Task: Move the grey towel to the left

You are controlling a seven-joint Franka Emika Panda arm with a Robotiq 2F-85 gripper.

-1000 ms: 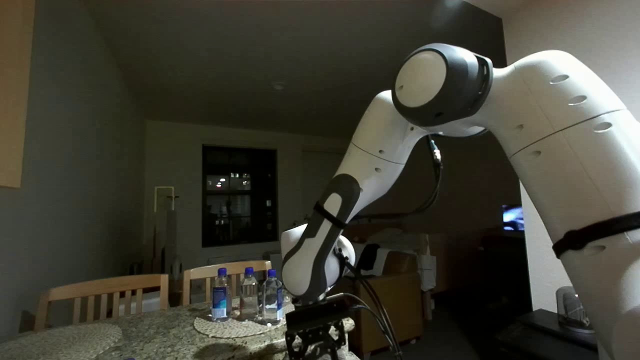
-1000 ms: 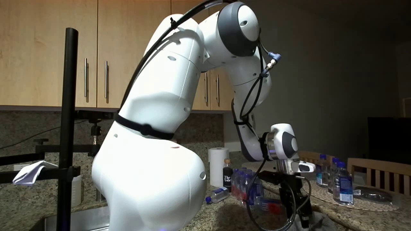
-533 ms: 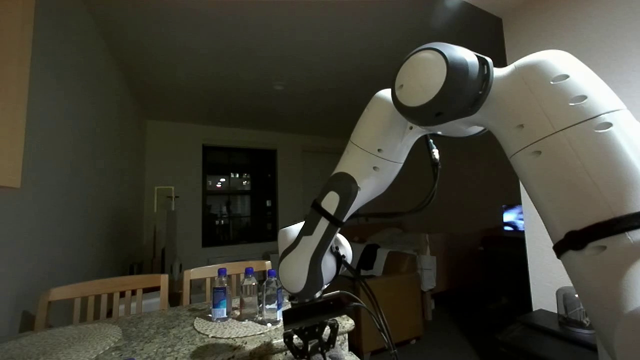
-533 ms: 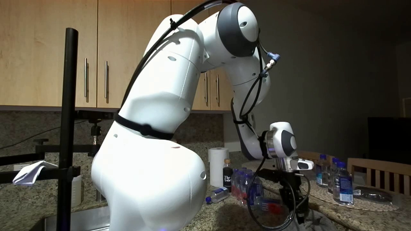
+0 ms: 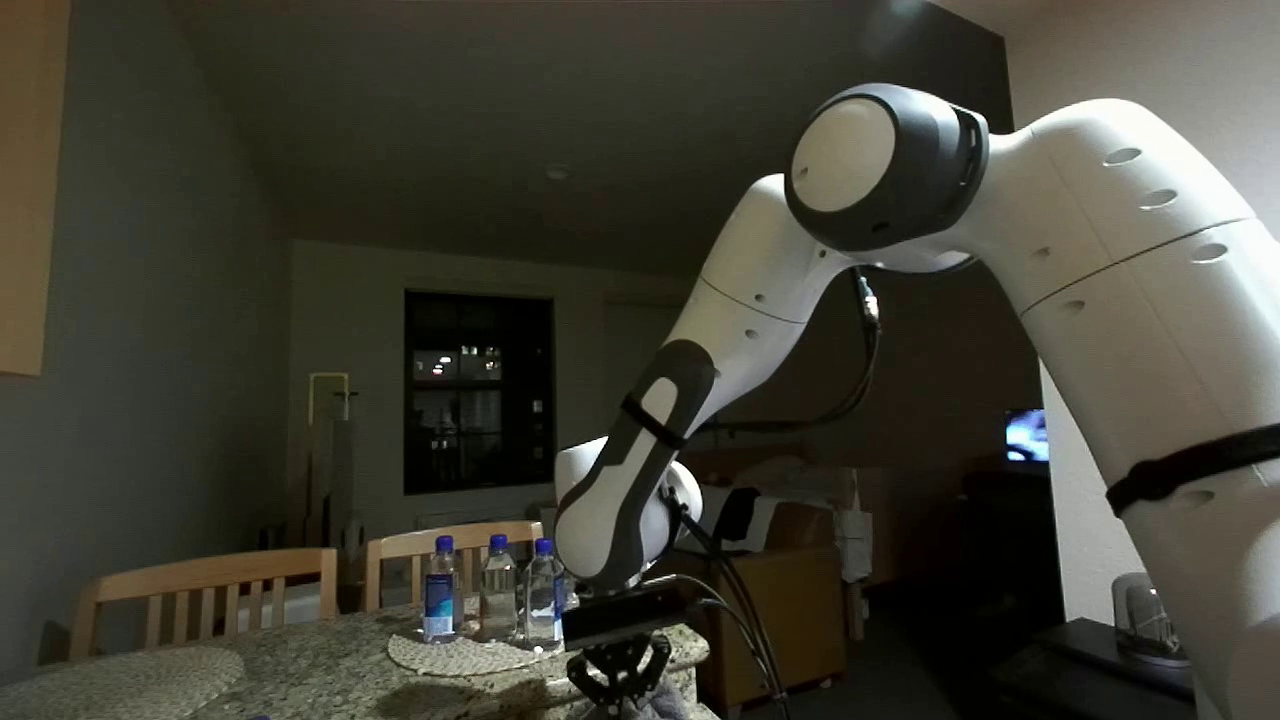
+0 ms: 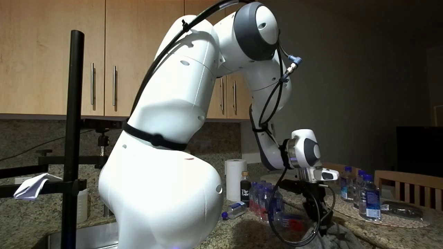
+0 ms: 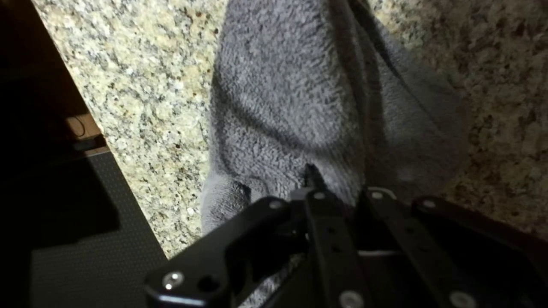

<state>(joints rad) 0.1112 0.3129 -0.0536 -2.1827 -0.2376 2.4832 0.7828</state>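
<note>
The grey towel [image 7: 282, 77] lies bunched in folds on the granite counter, filling the middle of the wrist view. Part of the towel [image 6: 341, 238] also shows low in an exterior view, pulled into a raised fold under the fingers. My gripper [image 7: 338, 188] points down onto it, its jaws brought close together with cloth drawn up to the fingertips, so it is shut on the towel. The exact pinch is dark and partly hidden by the finger links. In an exterior view, the gripper [image 5: 615, 705] meets the towel [image 5: 662, 702] at the bottom edge.
The counter's edge [image 7: 100, 132] drops off at the wrist view's left. Bottles [image 6: 264, 199] cluster on the counter beside the arm, with one bottle lying [image 6: 289, 221] near the gripper. Several bottles [image 6: 370, 199] stand on a woven mat [image 6: 408, 223] on the raised granite top.
The jaws have gone from wide apart to nearly together, gathering the towel between them. My hand has risen a little, and the towel now peaks up at the fingers.
</note>
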